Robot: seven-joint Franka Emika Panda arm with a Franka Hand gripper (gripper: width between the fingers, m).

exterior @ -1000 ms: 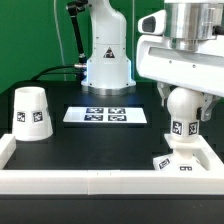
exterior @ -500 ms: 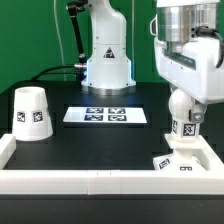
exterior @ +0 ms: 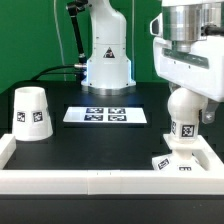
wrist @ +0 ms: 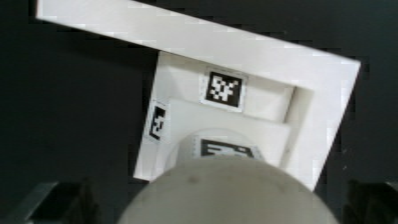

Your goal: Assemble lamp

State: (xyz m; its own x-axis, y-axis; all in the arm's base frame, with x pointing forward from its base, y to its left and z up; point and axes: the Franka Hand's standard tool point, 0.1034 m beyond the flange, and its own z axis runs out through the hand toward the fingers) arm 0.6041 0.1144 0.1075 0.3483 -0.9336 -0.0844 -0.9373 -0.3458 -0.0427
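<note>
The white ball-shaped bulb (exterior: 183,118) stands upright on the low square stepped base (exterior: 178,161) at the front of the exterior view's right. My gripper (exterior: 188,100) comes down from above and is open around the bulb's upper part. In the wrist view the bulb (wrist: 222,190) fills the space between my dark fingers (wrist: 50,203), with the tagged base (wrist: 222,110) under it. The cup-like shade (exterior: 31,112) stands mouth down at the exterior view's left, far from my gripper.
The marker board (exterior: 105,115) lies flat in the middle of the black table. A white raised wall (exterior: 90,181) runs along the front and sides, close to the base. The arm's white pedestal (exterior: 107,55) stands at the back.
My wrist has turned about its vertical axis over the base. Gripper height is about the same.
</note>
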